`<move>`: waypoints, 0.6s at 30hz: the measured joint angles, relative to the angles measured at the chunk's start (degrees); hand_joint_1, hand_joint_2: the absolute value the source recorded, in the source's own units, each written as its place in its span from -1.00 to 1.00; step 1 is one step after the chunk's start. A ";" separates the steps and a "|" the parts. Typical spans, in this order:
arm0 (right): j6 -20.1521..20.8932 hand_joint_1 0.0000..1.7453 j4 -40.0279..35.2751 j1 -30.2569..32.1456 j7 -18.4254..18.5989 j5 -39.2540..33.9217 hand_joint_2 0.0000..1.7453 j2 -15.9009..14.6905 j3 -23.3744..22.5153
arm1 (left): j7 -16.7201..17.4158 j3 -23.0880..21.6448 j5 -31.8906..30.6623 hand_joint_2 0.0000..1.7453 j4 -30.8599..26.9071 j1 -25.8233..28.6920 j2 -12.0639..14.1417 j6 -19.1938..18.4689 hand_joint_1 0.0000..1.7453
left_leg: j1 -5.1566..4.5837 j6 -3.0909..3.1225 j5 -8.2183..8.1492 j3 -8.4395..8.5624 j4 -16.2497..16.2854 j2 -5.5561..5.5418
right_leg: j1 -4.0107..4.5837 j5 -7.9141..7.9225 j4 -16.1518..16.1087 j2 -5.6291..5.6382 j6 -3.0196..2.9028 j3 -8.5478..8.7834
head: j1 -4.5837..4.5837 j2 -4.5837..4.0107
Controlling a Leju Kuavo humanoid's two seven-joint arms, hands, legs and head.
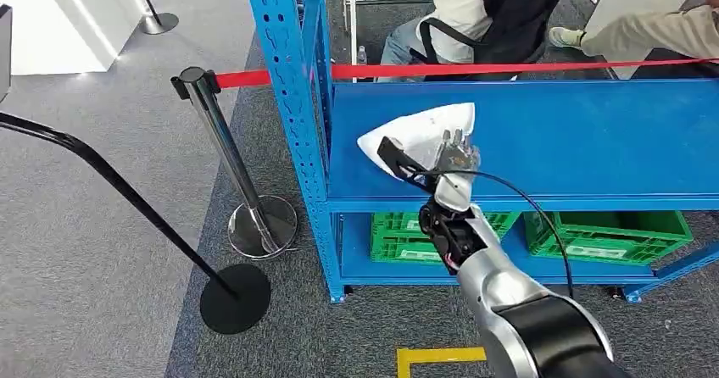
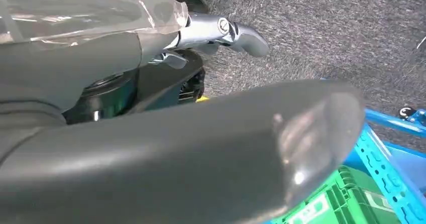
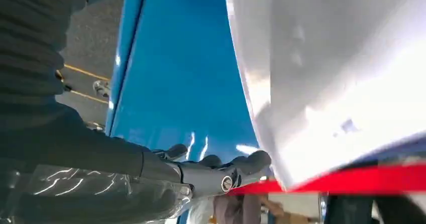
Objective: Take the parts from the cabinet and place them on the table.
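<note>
The blue cabinet (image 1: 543, 141) spans the right half of the head view; its upper shelf is bare blue surface to the right of the hand, running to the picture's edge. The left upright (image 1: 288, 98) bounds the shelf on the near left. Grey carpet (image 1: 102, 225) lies open to the left of the cabinet. A red barrier tape (image 1: 509, 68) runs along behind the shelf from a chrome post (image 1: 222, 153) standing just beside the upright. Two green crates (image 1: 606, 234) sit on the lower shelf. The white bagged part (image 1: 420, 136) lies on the upper shelf near its front left corner. The right hand (image 1: 456, 153) is at the part's right edge, fingers on it; whether they clamp it cannot be told. The left hand (image 2: 221, 33) hangs over carpet, fingers extended, holding nothing.
</note>
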 joint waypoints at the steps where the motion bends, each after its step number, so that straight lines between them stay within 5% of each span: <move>1: -0.02 -1.00 0.00 0.65 -0.09 -0.18 1.00 0.27 -0.24 | 0.00 0.00 -0.02 -1.00 0.00 0.00 -0.02 0.05 -1.00 | 0.00 0.00 0.00 0.00 0.00 0.00 | 0.00 0.00 0.00 0.00 0.00 0.00 | 0.00 0.00; 18: -0.26 -1.00 0.00 2.22 -0.77 -0.28 1.00 2.47 -1.99 | 0.20 0.55 -0.02 -1.00 0.00 0.01 -0.07 0.50 -1.00 | 0.00 0.01 -0.02 0.37 -0.01 0.01 | 0.00 -0.04 -0.01 0.01 0.03 0.36 | 0.00 0.00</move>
